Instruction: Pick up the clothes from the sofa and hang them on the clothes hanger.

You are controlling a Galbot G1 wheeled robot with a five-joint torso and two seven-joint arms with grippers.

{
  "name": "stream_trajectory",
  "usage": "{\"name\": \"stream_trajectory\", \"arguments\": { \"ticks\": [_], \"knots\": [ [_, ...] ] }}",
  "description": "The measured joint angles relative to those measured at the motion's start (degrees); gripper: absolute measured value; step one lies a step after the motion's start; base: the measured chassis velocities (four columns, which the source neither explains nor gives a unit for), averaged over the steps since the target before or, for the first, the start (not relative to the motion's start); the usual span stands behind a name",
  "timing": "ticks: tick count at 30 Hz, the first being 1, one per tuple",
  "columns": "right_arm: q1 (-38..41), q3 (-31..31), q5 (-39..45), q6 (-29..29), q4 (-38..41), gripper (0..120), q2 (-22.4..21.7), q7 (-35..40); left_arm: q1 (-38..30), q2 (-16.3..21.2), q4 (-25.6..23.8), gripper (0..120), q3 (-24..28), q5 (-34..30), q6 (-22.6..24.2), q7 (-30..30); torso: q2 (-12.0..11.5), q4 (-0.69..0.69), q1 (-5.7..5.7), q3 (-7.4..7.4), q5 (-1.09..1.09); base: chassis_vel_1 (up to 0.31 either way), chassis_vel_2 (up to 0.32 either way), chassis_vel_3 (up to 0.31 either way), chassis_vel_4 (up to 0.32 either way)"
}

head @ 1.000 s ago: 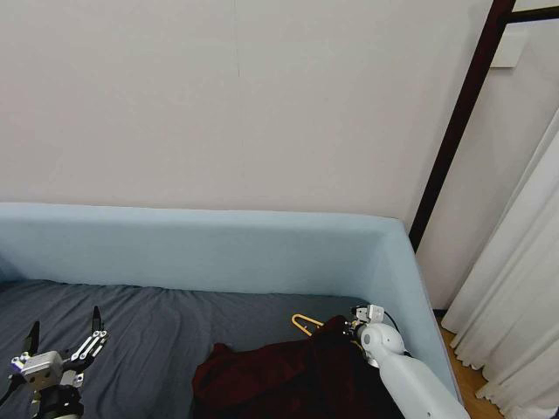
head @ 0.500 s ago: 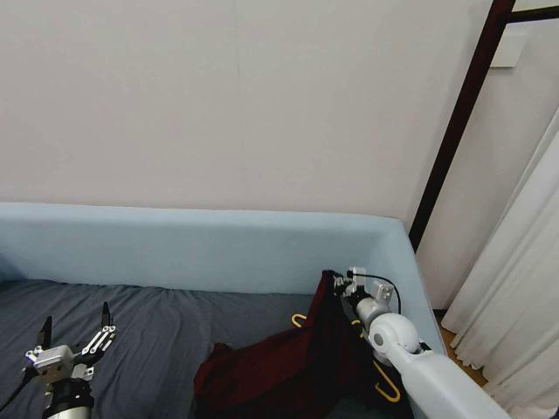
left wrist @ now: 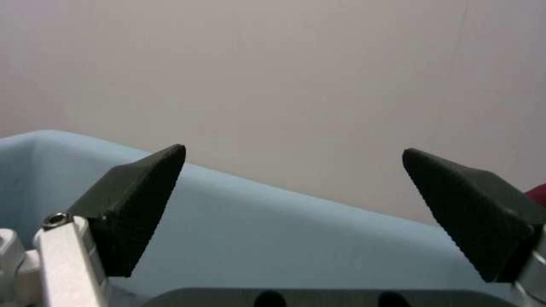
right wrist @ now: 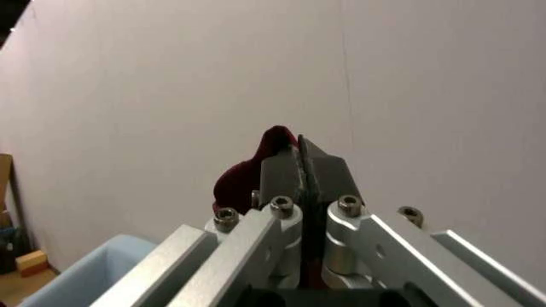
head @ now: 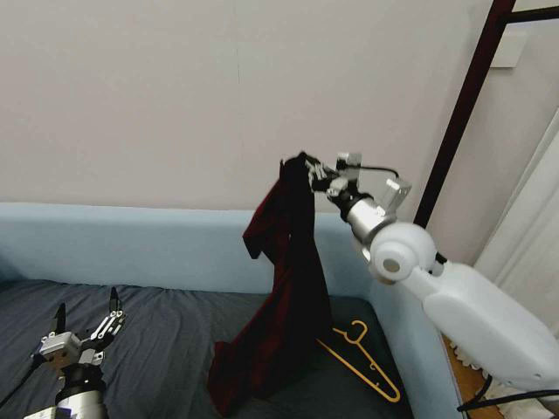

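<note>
A dark red garment (head: 286,297) hangs in the air above the sofa, pinched at its top by my right gripper (head: 307,175), which is shut on it. Its lower end drapes down to the grey seat. In the right wrist view the closed fingers (right wrist: 300,171) hold a fold of the red garment (right wrist: 243,179) against the wall. A yellow hanger (head: 362,359) lies on the seat near the sofa's right arm. My left gripper (head: 86,323) is low at the left over the seat, open and holding nothing; its two black pads (left wrist: 137,204) stand wide apart.
The light blue sofa (head: 157,249) has a grey seat cushion (head: 166,349). A dark wooden post (head: 454,122) stands at the right by white curtains (head: 524,236). A plain wall is behind.
My right gripper has risen from the seat to well above the backrest, lifting the red garment with it. The yellow hanger is now uncovered on the seat. The left gripper shifted slightly right.
</note>
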Motion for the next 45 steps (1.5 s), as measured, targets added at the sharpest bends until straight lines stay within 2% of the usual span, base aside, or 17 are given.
{"name": "stream_trajectory", "arguments": {
  "ticks": [6, 9, 12, 13, 18, 19, 22, 28, 35, 38, 45],
  "knots": [
    [3.8, -2.2, 0.3, -1.5, 1.8, 0, 2.0, 2.7, 0.0, 1.4, 1.0, 100, 3.0, -2.5, -2.8, 5.2, 0.0, 0.0, 0.0, 0.0, 0.0, 0.0, 0.0, 0.0, 0.0],
    [3.9, -2.5, 0.3, -1.8, 2.5, 0, 2.2, 2.9, 0.1, 1.8, 1.6, 100, 3.8, -2.6, -3.9, 6.9, 0.0, 0.0, 0.0, 0.0, 0.0, 0.0, 0.0, 0.0, 0.0],
    [4.0, -3.2, 0.2, -2.1, 3.7, 0, 1.8, 2.9, 0.1, 2.8, 3.3, 100, 5.2, -3.6, -6.4, 12.2, 0.0, -0.01, 0.0, 0.0, 0.01, 0.0, 0.0, 0.0, 0.0],
    [4.0, -3.2, 0.2, -2.1, 3.7, 0, 1.8, 2.9, 0.1, 2.8, 3.3, 100, 5.2, -3.6, -6.4, 12.2, 0.0, -0.01, 0.0, 0.0, 0.01, 0.0, 0.0, 0.0, 0.0],
    [4.3, -3.7, -0.1, -2.1, 4.5, 0, 1.7, 2.7, -0.9, 4.6, 6.8, 100, 6.6, -5.7, -10.7, 26.5, 0.0, 0.0, 0.0, 0.0, 0.01, 0.0, 0.0, 0.0, 0.0],
    [4.3, -3.7, -0.1, -2.1, 4.5, 0, 1.7, 2.7, -0.9, 4.6, 6.8, 100, 6.6, -5.7, -10.7, 26.5, 0.0, 0.0, 0.0, 0.0, 0.01, 0.0, 0.0, 0.0, 0.0],
    [4.2, -3.8, -0.1, -2.2, 4.6, 0, 1.7, 2.4, -3.1, 6.1, 10.9, 100, 7.6, -4.3, -12.5, 32.1, 0.0, -0.02, 0.0, 0.0, 0.0, 0.0, 0.0, 0.0, 0.0],
    [4.3, -3.9, -0.5, -2.2, 3.8, 0, 2.6, 1.6, -5.9, 8.1, 15.2, 100, 11.6, -3.5, -12.1, 32.4, 0.0, -0.02, 0.01, 0.0, 0.01, 0.0, 0.0, 0.0, 0.0],
    [4.8, -4.5, -0.8, -2.2, 3.1, 0, 4.8, 0.9, -8.1, 8.3, 18.3, 100, 15.6, -4.4, -10.4, 32.0, 0.0, 0.01, 0.01, 0.0, 0.0, 0.0, 0.0, 0.0, 0.0],
    [5.4, -5.0, -0.9, -2.2, 3.2, 0, 5.7, 0.8, -11.0, 7.8, 21.9, 100, 18.3, -5.7, -10.0, 31.2, 0.0, -0.02, 0.01, 0.0, 0.0, 0.0, 0.0, 0.0, 0.0],
    [6.4, -6.0, -1.3, -2.3, 1.8, 0, 7.2, 0.6, -15.0, 7.0, 25.3, 100, 19.1, -9.1, -10.0, 32.0, 0.0, -0.01, 0.01, 0.0, 0.0, 0.0, 0.0, 0.0, 0.0]
  ]
}}
